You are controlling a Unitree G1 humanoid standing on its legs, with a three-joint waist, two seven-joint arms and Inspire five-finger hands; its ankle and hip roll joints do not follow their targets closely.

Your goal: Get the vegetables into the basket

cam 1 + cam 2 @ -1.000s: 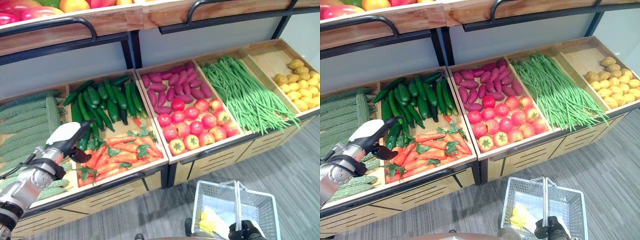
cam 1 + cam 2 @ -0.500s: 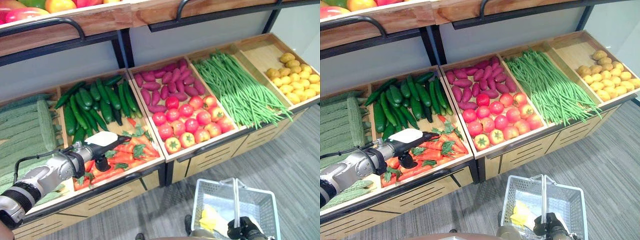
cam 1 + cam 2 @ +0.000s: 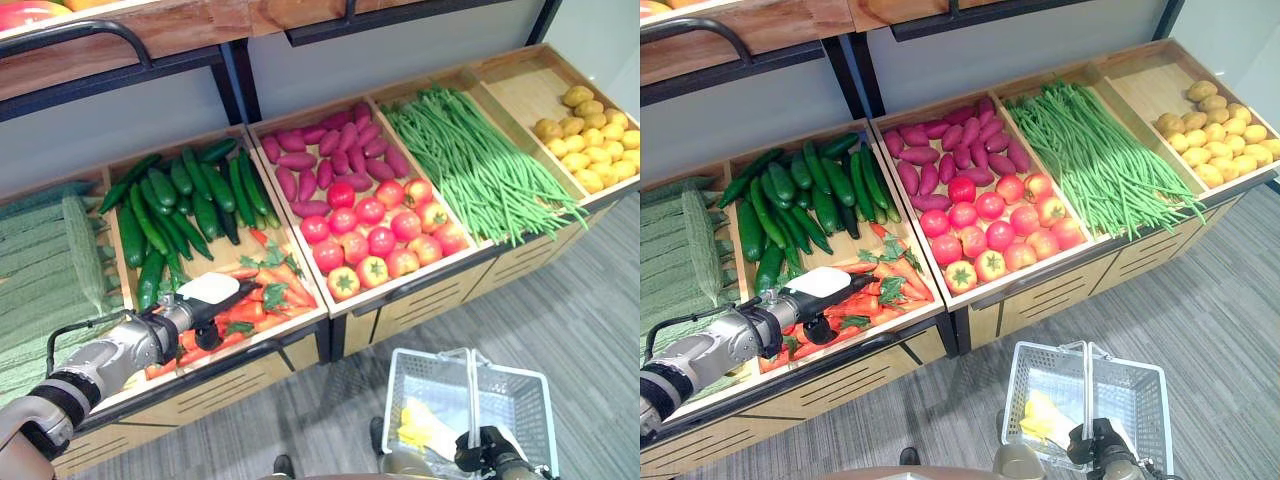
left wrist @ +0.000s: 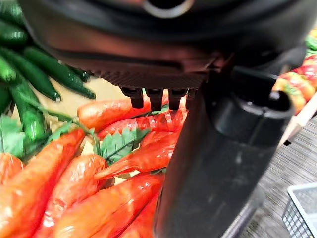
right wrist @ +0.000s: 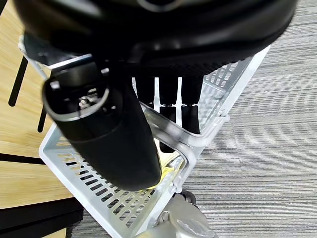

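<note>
- The pale grey perforated plastic basket [image 3: 470, 405] with a metal handle hangs low in front of the wooden display stand [image 3: 250, 370], over the grey carpet.
- The right hand [image 5: 168, 106] is clenched round the basket's handle, fingers curled over the bar in the right wrist view.
- One yellow item [image 3: 1045, 418] lies inside the basket; what it is cannot be told. So the task looks barely begun.
- The left hand [image 3: 205, 300] reaches over the pile of orange carrots with green leaves [image 4: 89, 173], in the front half of the second crate from the left.
- In the left wrist view the fingers [image 4: 151, 96] point down just above the carrots. They appear relaxed and hold nothing; I cannot tell whether they touch a carrot.
- Behind the carrots lie dark green cucumbers [image 3: 190, 195]; other crates hold purple sweet potatoes [image 3: 330, 160], red tomatoes [image 3: 385, 235], long green beans [image 3: 480, 160] and yellow potatoes [image 3: 585, 135].
- Left to do, as I judge it: close on a carrot, lift it, carry it across to the basket, and go on with further vegetables.
</note>
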